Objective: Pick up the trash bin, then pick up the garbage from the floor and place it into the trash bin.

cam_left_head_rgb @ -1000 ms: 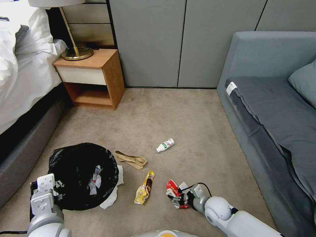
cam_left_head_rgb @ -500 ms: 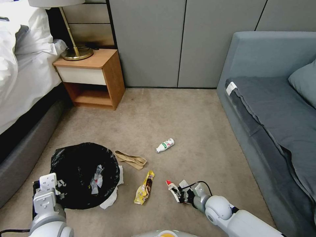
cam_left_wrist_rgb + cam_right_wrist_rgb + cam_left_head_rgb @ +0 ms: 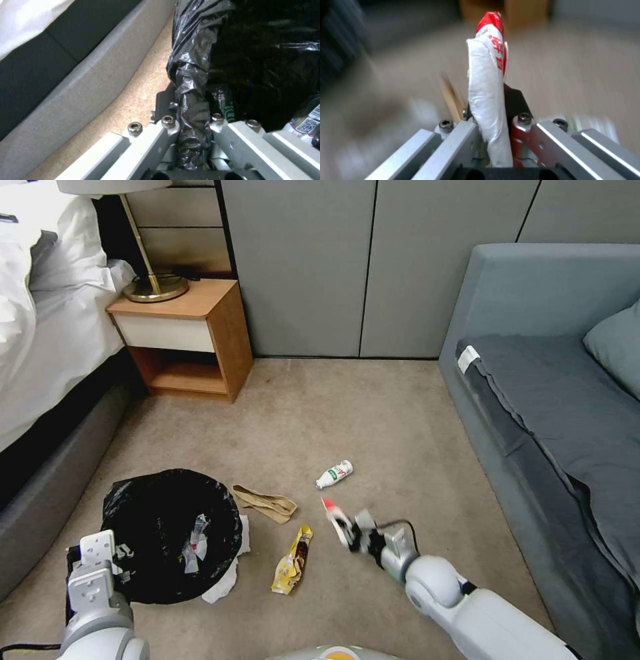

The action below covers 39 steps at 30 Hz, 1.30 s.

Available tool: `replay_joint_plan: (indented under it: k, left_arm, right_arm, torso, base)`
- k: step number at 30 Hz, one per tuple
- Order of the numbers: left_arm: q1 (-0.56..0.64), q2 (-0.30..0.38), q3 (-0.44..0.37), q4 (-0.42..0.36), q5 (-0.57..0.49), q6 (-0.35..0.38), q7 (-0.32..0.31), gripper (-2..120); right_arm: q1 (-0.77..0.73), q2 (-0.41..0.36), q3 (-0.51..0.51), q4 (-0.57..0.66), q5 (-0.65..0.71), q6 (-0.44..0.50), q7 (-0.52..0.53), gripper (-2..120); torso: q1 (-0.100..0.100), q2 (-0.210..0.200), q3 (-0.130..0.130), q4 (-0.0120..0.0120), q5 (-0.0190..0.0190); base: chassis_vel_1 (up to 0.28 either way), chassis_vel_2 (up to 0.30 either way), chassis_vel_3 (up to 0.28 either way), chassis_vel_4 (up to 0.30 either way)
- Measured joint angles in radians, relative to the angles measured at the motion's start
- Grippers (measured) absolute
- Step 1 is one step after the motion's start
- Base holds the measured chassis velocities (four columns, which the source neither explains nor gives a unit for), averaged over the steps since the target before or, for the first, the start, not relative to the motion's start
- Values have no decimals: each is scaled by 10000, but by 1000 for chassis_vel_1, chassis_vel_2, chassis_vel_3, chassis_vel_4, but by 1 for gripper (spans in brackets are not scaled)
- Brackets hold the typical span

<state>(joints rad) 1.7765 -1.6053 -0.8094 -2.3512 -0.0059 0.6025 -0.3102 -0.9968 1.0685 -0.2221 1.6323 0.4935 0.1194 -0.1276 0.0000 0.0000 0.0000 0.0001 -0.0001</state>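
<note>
Your right hand (image 3: 348, 527) is pinching a red-and-white wrapper (image 3: 488, 82) above the carpet — the trash bin (image 3: 170, 533) is sitting at nine o'clock from it, its rim being clamped by your left hand (image 3: 191, 120).

Right gripper (image 3: 352, 530) raised over the carpet (image 3: 400, 433) near 6 o'clock, clamped on a red-and-white wrapper (image 3: 333, 511); left gripper (image 3: 93, 570) also raised at 8 o'clock, against the near rim of the black-lined trash bin (image 3: 167, 533). Strewn between them: a yellow wrapper (image 3: 293, 560), a crumpled brown paper bag (image 3: 265, 503), white paper scraps (image 3: 227, 580) beside the bin, and a small bottle (image 3: 335, 474) lying near centre. Nightstand (image 3: 183, 337) at 11 o'clock, sofa (image 3: 553, 400) at 3 o'clock.
</note>
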Motion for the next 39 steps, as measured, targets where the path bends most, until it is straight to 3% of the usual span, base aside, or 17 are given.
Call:
replay_joint_plan:
  k: [6,8,11,15,22,39]
  left_arm:
    - [-29,-24,108,1,43,15,1,1]
    - [-2,-27,153,-5,49,20,13,1]
    - [48,-27,194,-37,37,33,25,1]
    - [91,-28,243,-87,45,35,27,1]
    - [167,-29,265,-154,55,35,28,1]
    - [218,-16,141,-280,8,34,32,1]
  right_arm:
    - [680,426,-137,1134,100,1439,-1288,0]
    - [1332,694,-570,1469,177,1981,-2073,0]
    - [2157,900,-1389,1611,424,2187,-2411,0]
    - [3253,1449,-2870,1248,623,2220,-2411,0]
    - [3807,2178,-4280,47,667,2235,-2181,0]
    - [3320,1823,-4247,-586,619,2338,-2665,0]
  torso:
    - [0,0,0,-2,-3]
    - [0,0,0,-3,0]
    - [0,0,0,-1,0]
    - [0,0,1,-1,0]
    - [0,-1,0,0,0]
    - [0,0,0,-3,2]
  base:
    - [0,0,0,0]
    - [0,0,0,0]
    - [0,0,0,0]
    - [0,0,0,0]
    - [0,0,0,0]
    - [0,0,0,0]
